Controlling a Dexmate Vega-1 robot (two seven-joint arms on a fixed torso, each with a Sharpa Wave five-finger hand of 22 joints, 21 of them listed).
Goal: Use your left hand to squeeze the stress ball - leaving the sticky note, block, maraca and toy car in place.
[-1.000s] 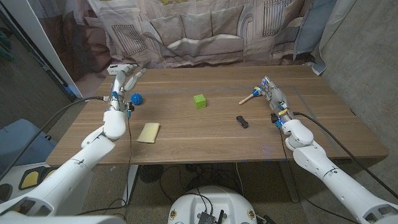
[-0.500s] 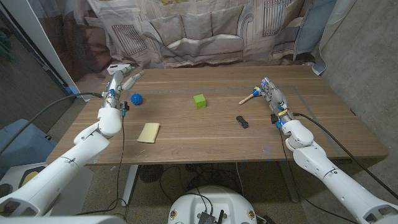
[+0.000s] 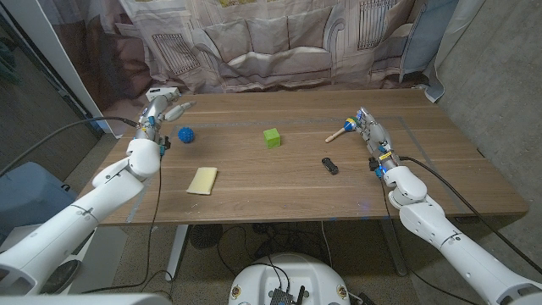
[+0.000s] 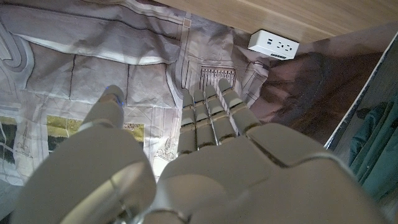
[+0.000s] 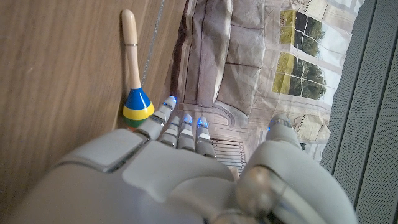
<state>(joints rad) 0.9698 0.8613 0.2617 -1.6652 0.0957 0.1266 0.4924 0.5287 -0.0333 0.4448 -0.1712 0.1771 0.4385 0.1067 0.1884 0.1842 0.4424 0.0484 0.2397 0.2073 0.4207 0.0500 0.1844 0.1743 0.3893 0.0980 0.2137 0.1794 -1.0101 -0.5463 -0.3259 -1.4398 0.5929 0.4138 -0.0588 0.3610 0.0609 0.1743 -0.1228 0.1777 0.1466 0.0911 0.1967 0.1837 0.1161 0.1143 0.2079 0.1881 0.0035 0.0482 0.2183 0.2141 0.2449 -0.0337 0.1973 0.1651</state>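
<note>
Your left hand (image 3: pixel 157 115) is empty, fingers extended and apart, near the tabletop's (image 3: pixel 279 182) far left corner. The blue stress ball (image 3: pixel 185 134) sits just beside it on the wood, untouched. Your right hand (image 3: pixel 371 134) is also empty, fingers straight, next to the maraca (image 3: pixel 342 130). The green block (image 3: pixel 271 137), yellow sticky note (image 3: pixel 202 180) and black toy car (image 3: pixel 329 165) lie spread between.

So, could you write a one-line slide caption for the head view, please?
Left hand open beside the blue stress ball, not yet squeezing; right hand waits near the maraca.
</note>
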